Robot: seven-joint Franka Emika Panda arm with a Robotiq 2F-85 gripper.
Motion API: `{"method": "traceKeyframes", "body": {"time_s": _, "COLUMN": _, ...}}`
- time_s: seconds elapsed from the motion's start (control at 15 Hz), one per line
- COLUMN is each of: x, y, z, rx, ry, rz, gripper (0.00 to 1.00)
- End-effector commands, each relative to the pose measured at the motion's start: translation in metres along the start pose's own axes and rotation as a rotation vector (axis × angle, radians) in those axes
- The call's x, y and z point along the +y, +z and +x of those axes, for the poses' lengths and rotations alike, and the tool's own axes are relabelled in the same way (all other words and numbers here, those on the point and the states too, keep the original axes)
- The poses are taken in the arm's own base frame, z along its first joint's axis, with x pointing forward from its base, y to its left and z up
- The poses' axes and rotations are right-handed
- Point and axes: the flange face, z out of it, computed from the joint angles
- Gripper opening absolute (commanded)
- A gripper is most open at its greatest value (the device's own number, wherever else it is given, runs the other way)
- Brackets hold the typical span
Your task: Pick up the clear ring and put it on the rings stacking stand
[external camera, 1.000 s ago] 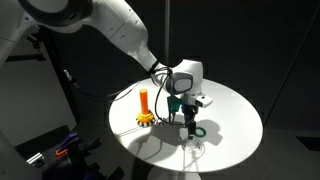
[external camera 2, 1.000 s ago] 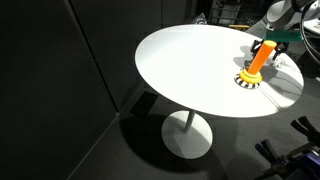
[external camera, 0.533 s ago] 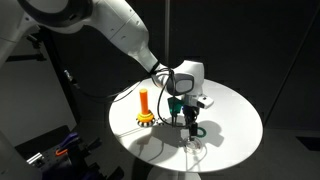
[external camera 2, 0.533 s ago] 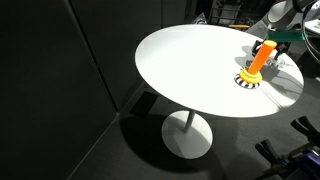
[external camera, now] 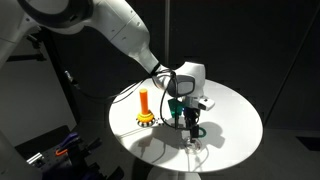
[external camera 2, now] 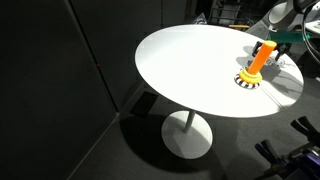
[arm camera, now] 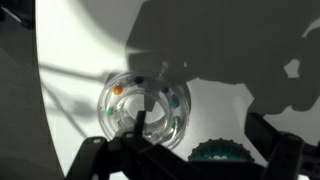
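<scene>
In the wrist view the clear ring (arm camera: 145,108), glassy with small coloured beads inside, lies flat on the white table. My gripper (arm camera: 198,142) hangs open just above the table. Its left finger overlaps the ring's lower left rim and nothing is held. A dark green ring (arm camera: 218,153) lies between the fingers at the bottom edge. The rings stacking stand (external camera: 146,104), an orange peg on a yellow base, stands to the left of my gripper (external camera: 190,124) in an exterior view. From the opposite side the stand (external camera 2: 258,63) appears toward the table's right edge.
The round white table (external camera: 235,120) has its near rim a little past the rings, and in an exterior view it stands on a single pedestal (external camera 2: 187,128). Dark curtains surround it. The arm casts shadows across the tabletop (arm camera: 230,50).
My gripper has shifted slightly at the same height. The rings and the stand have not moved.
</scene>
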Motion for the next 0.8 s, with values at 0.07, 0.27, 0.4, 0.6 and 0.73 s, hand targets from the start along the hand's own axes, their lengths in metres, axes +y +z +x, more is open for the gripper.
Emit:
{"method": "traceKeyframes", "body": {"time_s": 0.07, "x": 0.004, "y": -0.007, "z": 0.009, "rx": 0.006, "ry": -0.016, "rz": 0.009, "gripper": 1.00}}
{"method": "traceKeyframes", "body": {"time_s": 0.27, "x": 0.007, "y": -0.013, "z": 0.009, "rx": 0.008, "ry": -0.013, "rz": 0.003, "gripper": 1.00}}
{"method": "traceKeyframes", "body": {"time_s": 0.4, "x": 0.011, "y": -0.017, "z": 0.010, "rx": 0.011, "ry": -0.013, "rz": 0.006, "gripper": 1.00}}
{"method": "traceKeyframes", "body": {"time_s": 0.6, "x": 0.020, "y": -0.021, "z": 0.012, "rx": 0.007, "ry": -0.003, "rz": 0.020, "gripper": 1.00}}
{"method": "traceKeyframes", "body": {"time_s": 0.73, "x": 0.028, "y": -0.023, "z": 0.013, "rx": 0.007, "ry": 0.001, "rz": 0.033, "gripper": 1.00}}
